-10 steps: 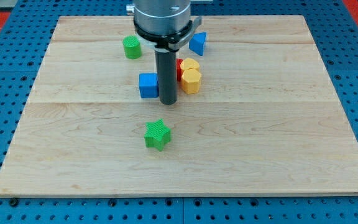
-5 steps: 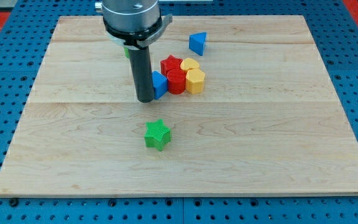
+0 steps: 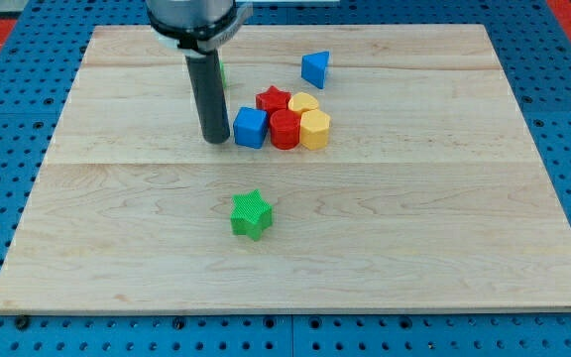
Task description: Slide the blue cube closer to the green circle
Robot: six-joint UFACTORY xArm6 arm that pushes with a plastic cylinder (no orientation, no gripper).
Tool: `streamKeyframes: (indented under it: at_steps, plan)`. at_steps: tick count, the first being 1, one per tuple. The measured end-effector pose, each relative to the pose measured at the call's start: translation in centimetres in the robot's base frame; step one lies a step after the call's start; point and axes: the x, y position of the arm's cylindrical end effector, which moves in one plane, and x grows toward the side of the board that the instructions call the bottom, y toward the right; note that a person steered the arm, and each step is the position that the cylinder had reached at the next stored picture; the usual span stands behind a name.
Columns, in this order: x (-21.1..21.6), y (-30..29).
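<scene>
I am holding the rod upright, coming down from the view's top, with my tip (image 3: 215, 140) resting on the wooden board (image 3: 444, 228). The rod carries nothing; it is only a bare pusher. The blue cube (image 3: 250, 127) is sitting just to the right of my tip, very close, though I cannot tell if they touch. The green circle (image 3: 221, 71) is lying behind the rod toward the view's top, mostly hidden, only a green sliver showing. Right of the cube, a red cylinder (image 3: 285, 130), red star (image 3: 273, 100), yellow hexagon (image 3: 314, 129) and yellow heart (image 3: 303, 103) are clustering together. A blue triangle (image 3: 314, 69) is sitting further up and right, and a green star (image 3: 251, 214) below my tip.
</scene>
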Motion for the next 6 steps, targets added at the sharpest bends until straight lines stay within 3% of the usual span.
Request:
streamKeyframes:
  at_steps: [1,2,4,6]
  plan:
    - [1.1,4.6]
    - [-2.5,6.5]
    - [-6.7,-1.5]
    - [-14.3,1.1]
